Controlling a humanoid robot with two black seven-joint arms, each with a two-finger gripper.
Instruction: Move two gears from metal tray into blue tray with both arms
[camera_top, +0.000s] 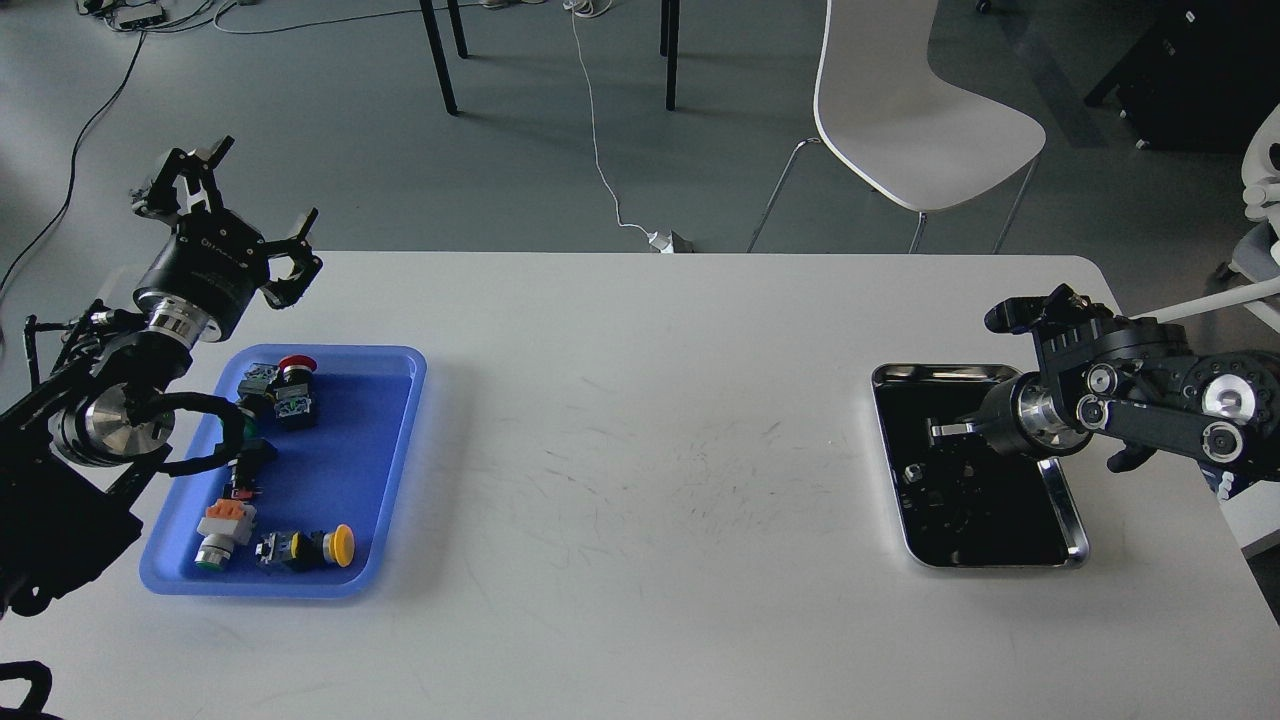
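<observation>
Gears cannot be told apart against the dark mirror bottom of the metal tray (1075, 510), a shiny rounded rectangle at the worktop's (640, 420) right. The right claw (945, 430) is lowered into it; its state cannot be told. The blue tray (400, 440) (plastic, low-rimmed) holds colour-capped push buttons (300, 548). The left claw (235, 205) is held spread and empty beyond that tray's far corner.
</observation>
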